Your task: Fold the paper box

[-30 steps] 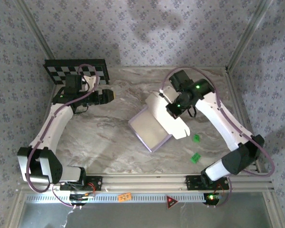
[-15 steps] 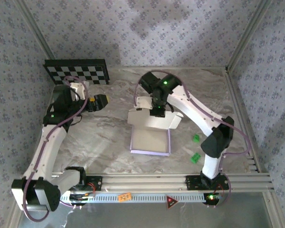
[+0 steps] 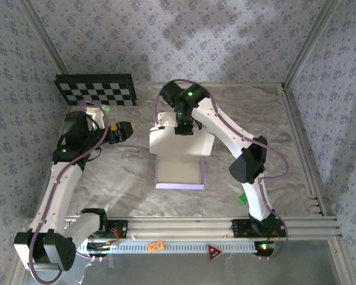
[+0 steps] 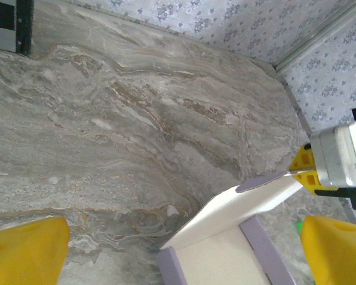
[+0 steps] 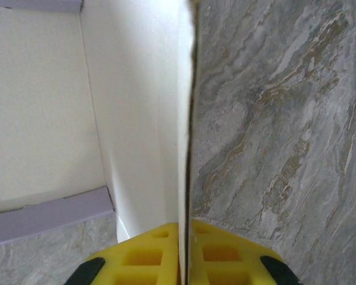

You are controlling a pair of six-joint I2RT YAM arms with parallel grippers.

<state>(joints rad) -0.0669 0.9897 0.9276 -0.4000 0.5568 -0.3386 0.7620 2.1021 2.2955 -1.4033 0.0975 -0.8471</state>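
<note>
The white and pale-lavender thin cardboard paper box lies mid-way across the grey marbled table. Its shallow tray faces the arm bases, and 1 broad white flap is raised at its far side. The right gripper reaches in from behind and is clamped on the top edge of that flap. The left gripper hangs to the left of the box, apart from it, with its 2 yellow fingers spread wide and nothing between them.

The step in hand looks like working the far flap on its crease, with the tray walls partly formed. The next move probably calls for the right arm to swing the flap along the crease without dragging the light tray. The left arm would likely need to come in and steady a lavender side wall.

The right wrist view shows the card edge-on between the yellow pads, so the bite is thin and close to the edge, which the top view cannot resolve. The left wrist view shows the flap leaning rather than upright, with lavender walls flanking the tray floor. The top view gives the layout: a black-and-white checkerboard panel at the far left, and a tiny green block beside the right arm.
</note>
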